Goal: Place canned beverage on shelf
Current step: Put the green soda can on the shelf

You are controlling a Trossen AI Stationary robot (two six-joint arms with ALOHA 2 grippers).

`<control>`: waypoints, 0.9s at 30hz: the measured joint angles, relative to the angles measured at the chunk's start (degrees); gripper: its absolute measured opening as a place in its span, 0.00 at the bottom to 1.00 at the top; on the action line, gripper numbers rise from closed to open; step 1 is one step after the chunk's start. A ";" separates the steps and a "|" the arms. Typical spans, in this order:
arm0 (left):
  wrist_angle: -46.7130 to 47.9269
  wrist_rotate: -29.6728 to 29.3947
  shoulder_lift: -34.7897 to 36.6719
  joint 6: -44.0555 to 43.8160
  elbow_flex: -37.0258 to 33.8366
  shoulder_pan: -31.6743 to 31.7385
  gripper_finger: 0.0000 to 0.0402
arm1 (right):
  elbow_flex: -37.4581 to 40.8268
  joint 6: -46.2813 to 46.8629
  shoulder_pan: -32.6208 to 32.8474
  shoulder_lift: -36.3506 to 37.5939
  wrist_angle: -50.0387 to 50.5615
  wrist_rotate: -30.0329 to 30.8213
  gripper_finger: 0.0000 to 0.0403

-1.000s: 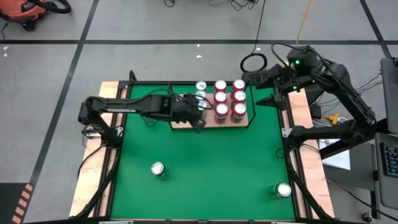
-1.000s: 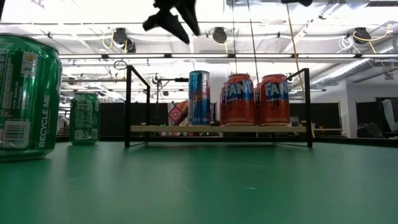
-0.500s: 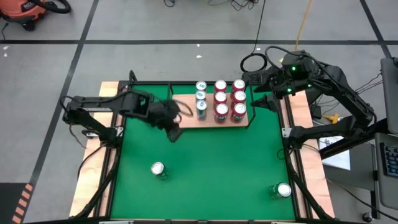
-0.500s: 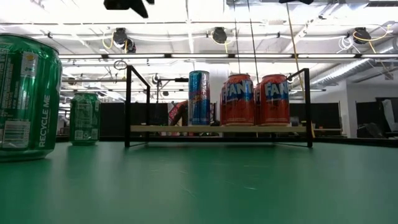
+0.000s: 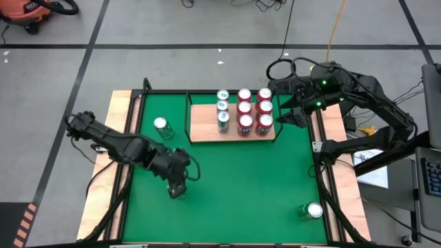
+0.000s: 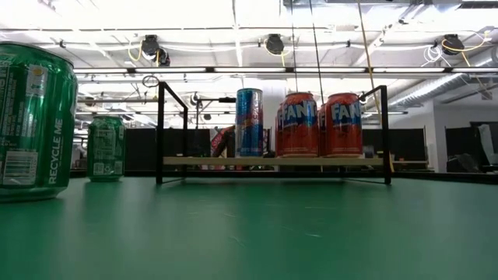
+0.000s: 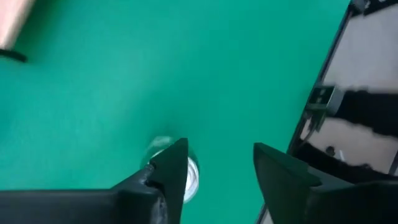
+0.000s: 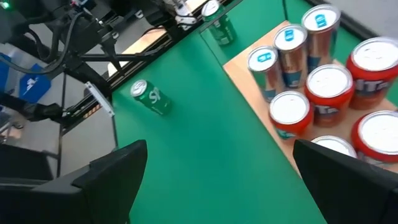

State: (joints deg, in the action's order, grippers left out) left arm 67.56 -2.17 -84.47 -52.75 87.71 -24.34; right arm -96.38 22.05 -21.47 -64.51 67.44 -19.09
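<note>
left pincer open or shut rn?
Open. The left wrist view shows the left pincer with a clear gap between its fingers, nothing held, hovering over a green can standing on the green table.

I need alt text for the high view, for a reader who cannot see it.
The left gripper, jaws open, hovers over a green can on the green table. The shelf behind holds nine upright cans; the open right gripper waits beside it.

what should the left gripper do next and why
Probably lower around the green can and close. The left gripper hovers over it with fingers apart and nothing held, and the shelf has bare board left of its cans.
</note>
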 joint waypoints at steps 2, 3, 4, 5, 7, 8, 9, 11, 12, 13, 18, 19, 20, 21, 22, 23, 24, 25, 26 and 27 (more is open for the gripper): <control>1.09 -0.03 -0.10 -0.95 -0.10 -1.69 0.50 | 0.00 0.93 0.95 -0.02 -0.04 0.34 0.98; 1.19 -0.15 -0.10 -0.98 -0.12 -2.23 0.54 | 0.00 1.24 1.58 -0.02 -0.06 1.15 0.98; 1.05 -0.66 -0.08 -0.96 -0.12 -2.65 0.57 | 0.00 1.34 2.20 -0.02 -0.06 1.84 0.98; 1.03 -1.17 -0.06 -0.94 -0.12 -2.97 0.61 | 0.00 1.64 2.91 -0.02 -0.05 2.72 0.98; 1.56 -1.46 -0.07 -0.94 -0.12 -3.35 0.67 | 0.00 2.49 4.15 -0.02 0.02 4.16 0.98; 2.44 -1.53 -0.08 -0.95 -0.12 -3.58 0.70 | 0.00 2.81 4.68 -0.02 0.04 4.64 0.98; 3.74 -1.60 -0.08 -0.95 -0.12 -3.88 0.72 | 0.00 2.99 5.29 -0.02 0.02 5.47 0.98; 6.20 -1.97 -0.07 -1.00 -0.12 -4.63 0.76 | 0.00 3.01 6.31 -0.02 0.02 5.90 0.98; 7.16 -1.92 -0.08 -1.41 -0.12 -4.75 0.77 | 0.00 3.01 6.72 -0.02 0.05 5.92 0.98; 8.01 -1.33 -0.08 -2.34 -0.12 -4.77 0.78 | 0.00 2.99 7.01 -0.02 0.02 6.01 0.98; 10.31 2.94 -0.09 -6.92 -0.12 -4.18 0.79 | 0.00 2.94 8.47 -0.02 0.04 8.54 0.98; 10.17 3.02 -0.08 -7.80 -0.10 -4.25 0.79 | 0.00 2.94 8.73 -0.02 0.05 8.91 0.98; 9.94 3.12 -0.08 -8.42 -0.08 -4.28 0.79 | 0.00 2.92 9.00 -0.02 0.04 9.39 0.98; 9.93 3.13 -0.08 -8.92 -0.08 -4.28 0.79 | 0.00 2.92 9.27 -0.02 0.05 9.98 0.98; 9.95 3.04 -0.08 -9.61 -0.08 -4.19 0.79 | 0.00 2.96 9.51 -0.09 0.04 10.33 0.98; 9.93 2.55 -0.08 -10.09 -0.08 -4.17 0.79 | 0.00 2.97 9.64 -0.17 0.02 10.39 0.98; 9.93 1.72 -0.12 -10.97 -0.08 -4.15 0.79 | 0.00 2.97 9.66 -0.22 0.02 10.32 0.98; 9.95 1.12 -0.42 -11.50 -0.06 -4.15 0.79 | 0.00 2.97 9.66 -0.26 0.02 10.29 0.98; 9.97 1.04 -0.72 -12.03 -0.06 -4.17 0.79 | 0.02 3.00 9.66 -0.28 0.02 10.27 0.98; 10.07 1.04 -1.07 -12.65 -0.06 -4.19 0.79 | 0.02 3.27 9.66 -0.30 0.02 10.21 0.98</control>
State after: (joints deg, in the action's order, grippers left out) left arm 77.63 -1.13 -85.55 -65.40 87.66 -28.53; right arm -96.36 25.31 -11.81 -64.82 67.46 -8.88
